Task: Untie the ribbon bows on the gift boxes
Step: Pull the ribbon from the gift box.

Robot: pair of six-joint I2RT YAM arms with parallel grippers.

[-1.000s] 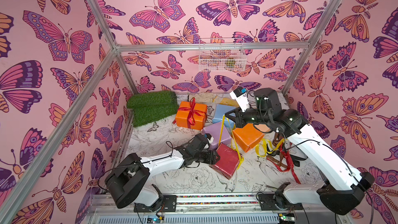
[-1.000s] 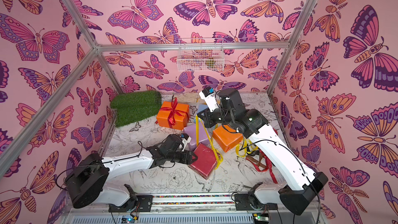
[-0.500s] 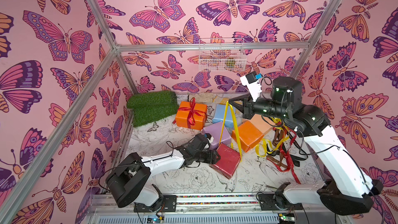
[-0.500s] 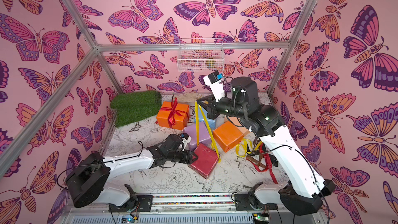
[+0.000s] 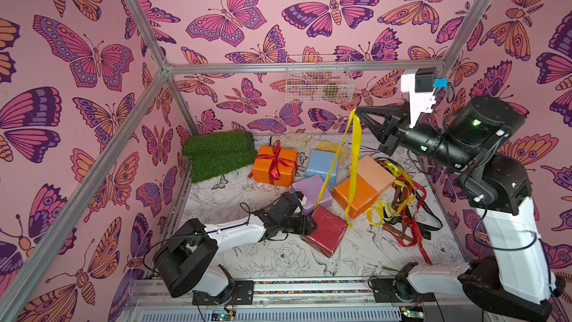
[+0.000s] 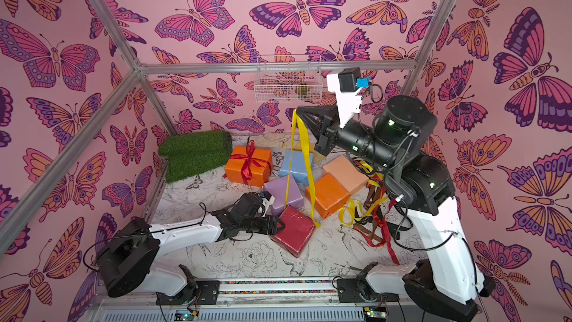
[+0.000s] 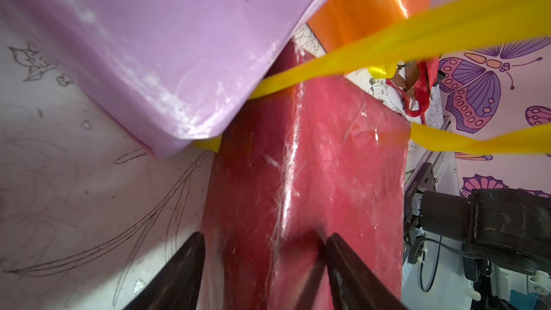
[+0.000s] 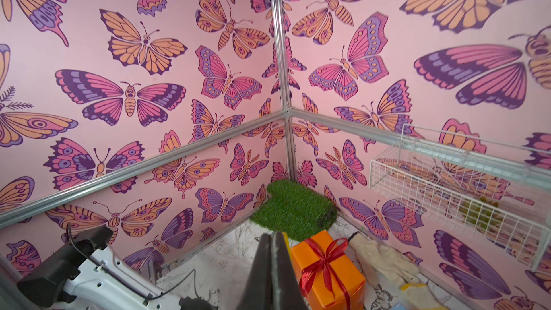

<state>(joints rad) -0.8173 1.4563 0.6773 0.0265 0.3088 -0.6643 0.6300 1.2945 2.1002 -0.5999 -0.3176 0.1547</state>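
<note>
Nearest the table's front edge, my left gripper [image 5: 310, 227] lies low over the white sheet printed with line-drawn flowers [image 5: 278, 258]. Its black fingers [image 7: 182, 266] clamp either side of the near corner of the dark red gift box [image 5: 325, 233], whose glossy paper is scuffed and creased. Just behind and touching it is the smooth-wrapped lilac box [image 5: 309, 185]. A flat yellow satin ribbon [image 5: 356, 150] runs out from between those two boxes and rises taut to my right gripper [image 5: 356, 112], which is raised high over the middle of the table with its jaws pinched flat on the ribbon. A second strand hangs from there, its loose end beside the dark red box. Right of the lilac box stands a bare orange box [image 5: 356, 196], touching a peach box [image 5: 374, 171] behind it. Towards the right edge lies a tangled heap of loose ribbons [image 5: 405, 212]: red, yellow, brown and black. Farther back are a light blue box [image 5: 318, 165] and a second orange box [image 5: 274, 171], its crinkly red bow [image 5: 277, 162] tied. A shaggy green turf mat [image 5: 219, 153] sits in the back left corner, and a knitted cream glove [image 5: 295, 139] lies along the back edge.
</note>
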